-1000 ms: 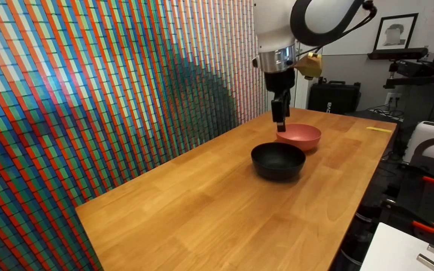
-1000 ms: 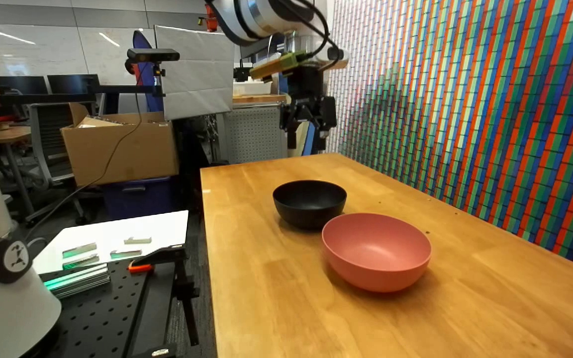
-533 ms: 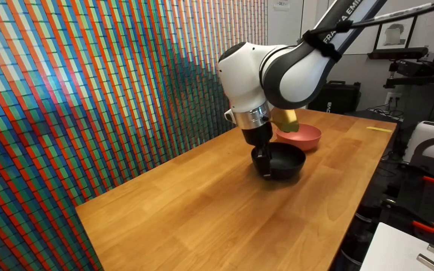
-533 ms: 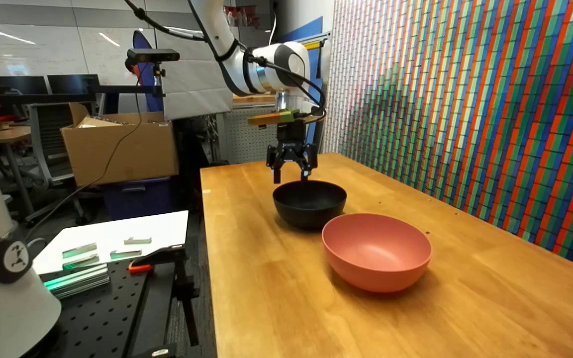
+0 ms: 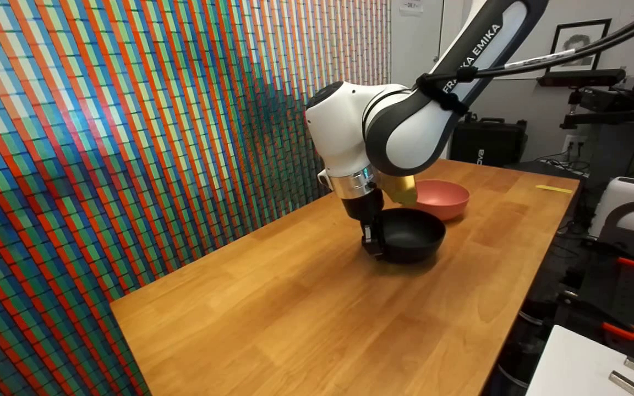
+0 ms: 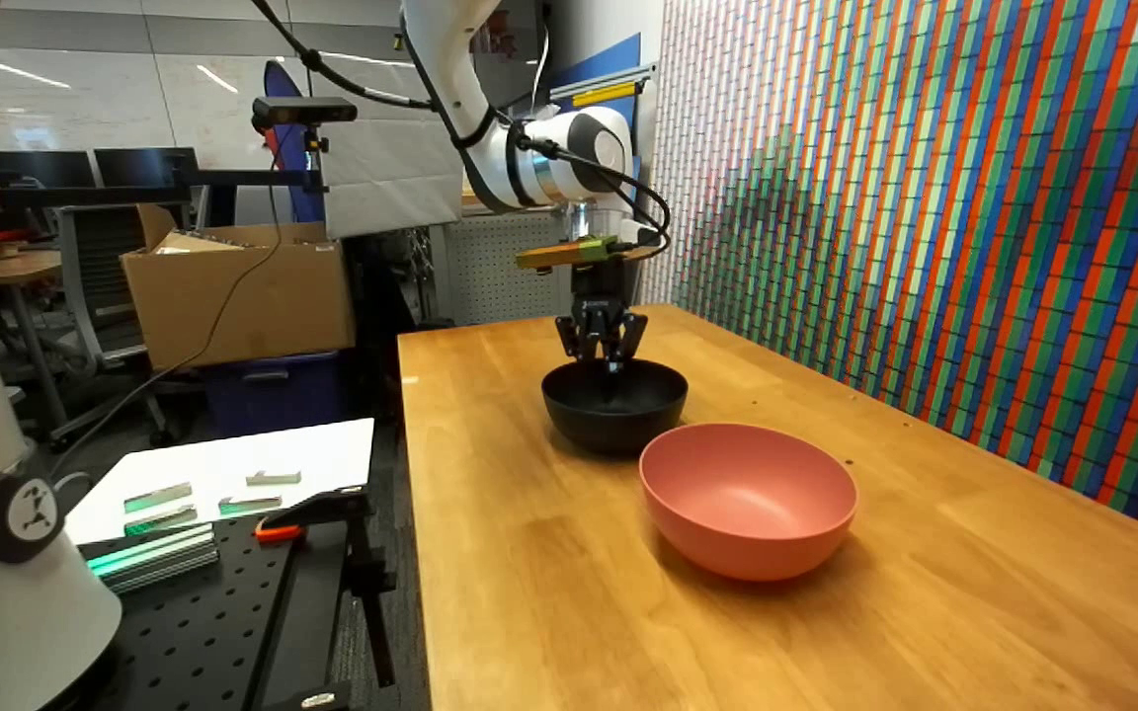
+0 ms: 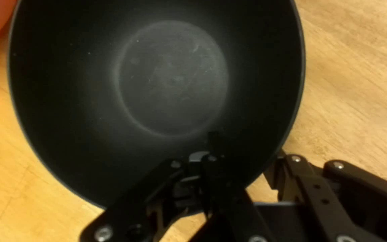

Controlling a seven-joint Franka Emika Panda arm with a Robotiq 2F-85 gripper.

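tool: pointed down at the nearest edge of the black bowl, jaws standing partway apart with the bowl wall between them. Whether the wall is gripped or merely straddled cannot be told; contact is lost, black on black.
inner finger: placed inside the bowl, along the wall.
outer finger: placed outside the same wall; jaw gap thus turned across the rim.
rim: probably chosen as the thinnest section on offer; full bowl width looks too much for the jaws, hence edge rather than centre.
black bowl: below the tool, mostly out to one side of it; upright, base on the table. Seen level in both exterior views, so weight is judged to be borne by the table, not the tool.
pink bowl: across the black bowl from the tool, upright on the table, not touched by the fingers. Set just beside the black bowl; contact between the two cannot be told.
arm: held above the tool and leaned slightly, so the fingers are angled in at the edge while the pink bowl is left clear.
gold block: mounted on the arm above the tool, set out to one side so the fingers are left unobstructed, by the look of it.
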